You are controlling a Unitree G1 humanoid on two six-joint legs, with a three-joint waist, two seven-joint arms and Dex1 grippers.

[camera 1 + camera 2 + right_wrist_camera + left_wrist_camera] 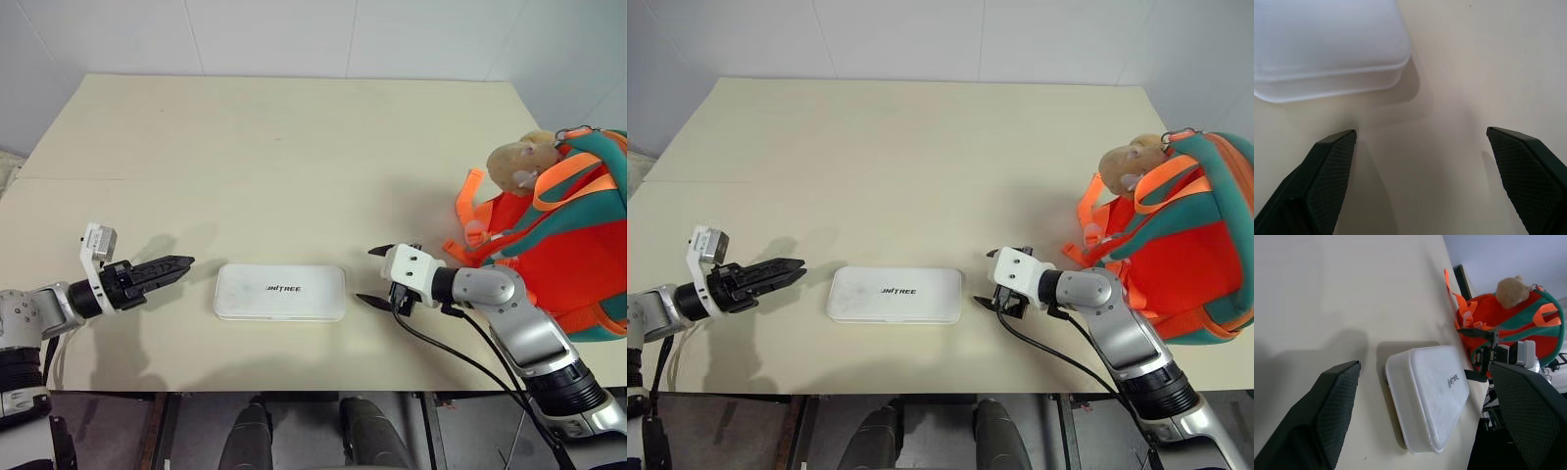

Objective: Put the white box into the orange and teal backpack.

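Left eye view: the white box [280,292] is seen lying flat on the beige worktop [294,157], near the front edge, at about 6 o'clock from the worktop centre. Its dark lettering is turned upward. The left gripper [174,266] is placed just beside the box at its 9 o'clock end, not touching it; in the left wrist view its fingers [1327,416] are spread wide apart with nothing held between them. The right gripper [374,275] is found near the 3 o'clock end of the box, also apart from it, and its fingers are opened wide and empty. The orange and teal backpack [573,245] is lying at 3 o'clock, at the right edge of the worktop, with a tan plush charm [519,162] on its upper part.
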